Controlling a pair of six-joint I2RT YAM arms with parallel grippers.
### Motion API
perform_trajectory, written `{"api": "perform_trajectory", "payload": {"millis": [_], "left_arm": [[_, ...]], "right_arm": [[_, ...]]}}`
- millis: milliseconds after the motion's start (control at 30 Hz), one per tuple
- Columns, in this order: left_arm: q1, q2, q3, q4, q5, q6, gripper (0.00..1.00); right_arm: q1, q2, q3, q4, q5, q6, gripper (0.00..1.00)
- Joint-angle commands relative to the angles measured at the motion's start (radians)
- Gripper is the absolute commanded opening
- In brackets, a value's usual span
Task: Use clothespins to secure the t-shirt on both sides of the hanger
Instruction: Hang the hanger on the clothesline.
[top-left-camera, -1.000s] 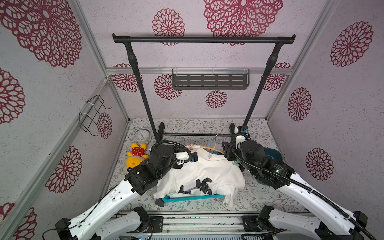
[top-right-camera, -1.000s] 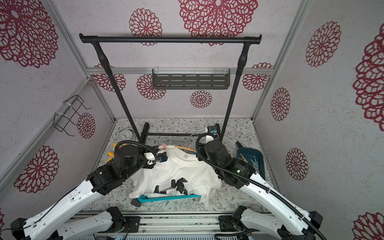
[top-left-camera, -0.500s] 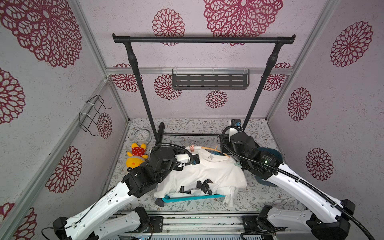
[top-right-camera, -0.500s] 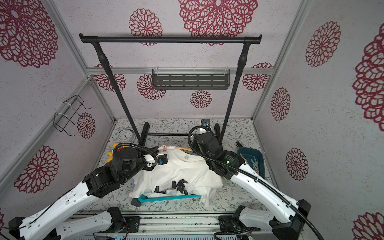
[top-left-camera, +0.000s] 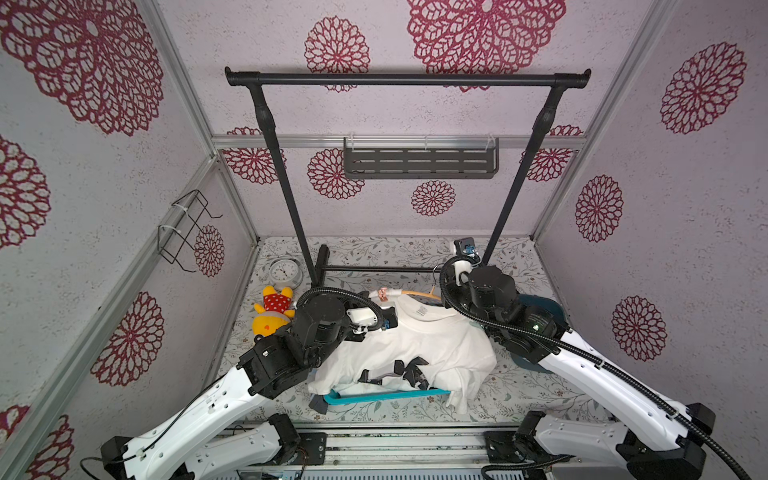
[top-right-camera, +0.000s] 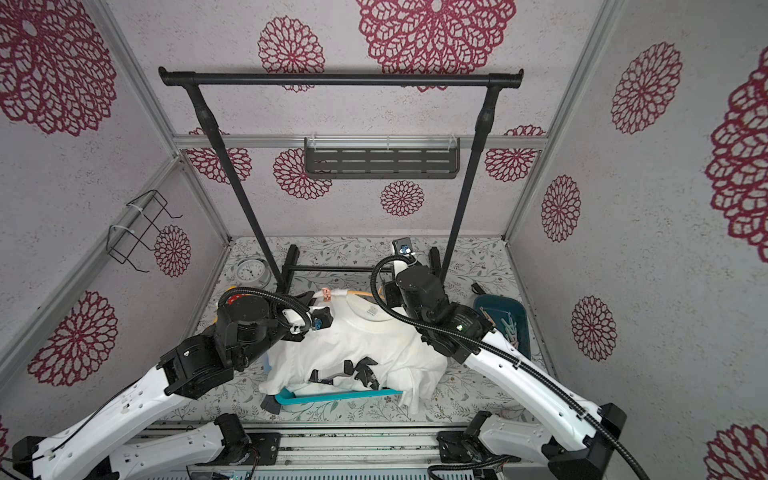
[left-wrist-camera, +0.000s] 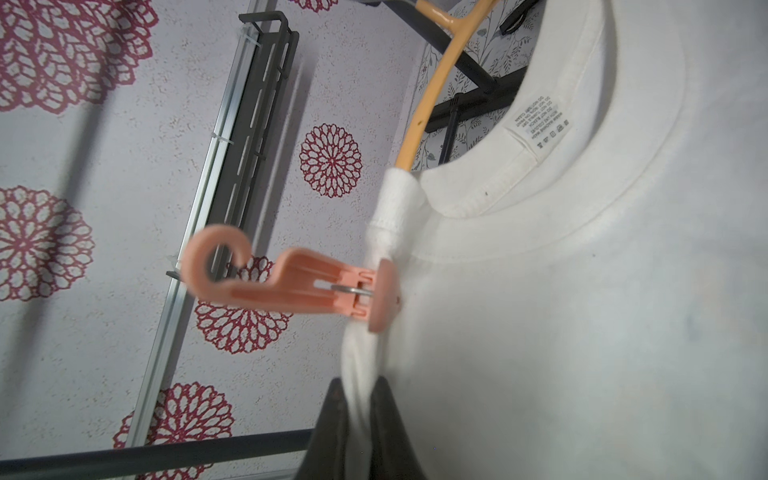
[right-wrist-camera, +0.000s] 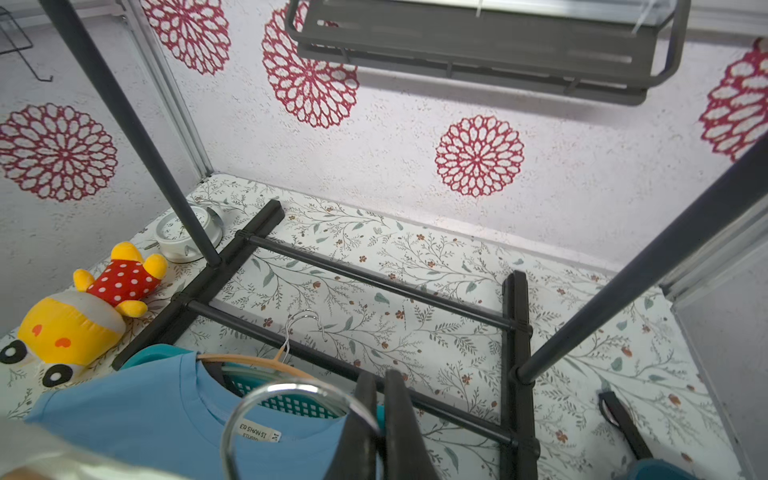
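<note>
The white t-shirt (top-left-camera: 424, 345) hangs on a yellow-orange hanger (left-wrist-camera: 432, 95) and drapes over a teal basket. A pink clothespin (left-wrist-camera: 299, 286) is clipped on the shirt's shoulder over the hanger arm; it also shows in both top views (top-left-camera: 382, 294) (top-right-camera: 326, 294). Just below that pin, my left gripper (left-wrist-camera: 359, 380) is shut on a fold of the t-shirt's shoulder fabric. My right gripper (right-wrist-camera: 380, 374) is shut on the hanger's metal hook (right-wrist-camera: 291, 390), at the shirt's neck side. More clothespins (top-right-camera: 509, 332) lie in a dark bin at the right.
The black garment rack (top-left-camera: 407, 79) stands behind, its base bars (right-wrist-camera: 374, 282) on the floor just past my right gripper. An alarm clock (top-left-camera: 284, 272) and plush toy (top-left-camera: 274, 311) sit at the left. A blue t-shirt (right-wrist-camera: 145, 407) lies on the teal basket (top-left-camera: 386, 395). The dark bin (top-right-camera: 498, 297) is beside my right arm.
My right gripper has shifted a little toward the rack and closed from open onto the hanger's hook. My left gripper keeps its hold on the shirt.
</note>
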Motion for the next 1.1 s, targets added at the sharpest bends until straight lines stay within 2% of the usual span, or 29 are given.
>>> {"api": "perform_trajectory", "payload": {"millis": [0,167,233,367,533,667,867,1067], "left_arm": [[-0.033,-0.029,0.038,-0.005,0.048,-0.044,0.21],[-0.041,-0.073,0.048,-0.042,0.104,-0.098,0.45],[-0.041,-0.095,0.061,-0.085,0.146,-0.149,0.6],[-0.041,-0.12,0.127,-0.232,0.271,-0.26,0.72],[-0.039,-0.157,0.148,-0.327,0.35,-0.331,0.76],[-0.037,-0.135,0.185,-0.389,0.387,-0.398,0.76],[-0.038,-0.086,0.234,-0.366,0.342,-0.522,0.74],[-0.037,-0.027,0.304,-0.409,0.386,-0.564,0.73]], "right_arm": [[-0.008,-0.061,0.008,0.174,-0.034,-0.068,0.0],[-0.009,-0.086,0.0,0.205,-0.079,-0.154,0.0],[-0.008,-0.104,-0.008,0.23,-0.101,-0.185,0.0],[-0.009,-0.152,-0.035,0.283,-0.167,-0.248,0.0],[-0.008,-0.208,-0.052,0.295,-0.205,-0.302,0.0],[-0.009,-0.261,-0.068,0.296,-0.246,-0.318,0.0],[-0.008,-0.301,-0.089,0.294,-0.318,-0.342,0.0],[-0.008,-0.309,-0.092,0.302,-0.393,-0.363,0.0]]}}
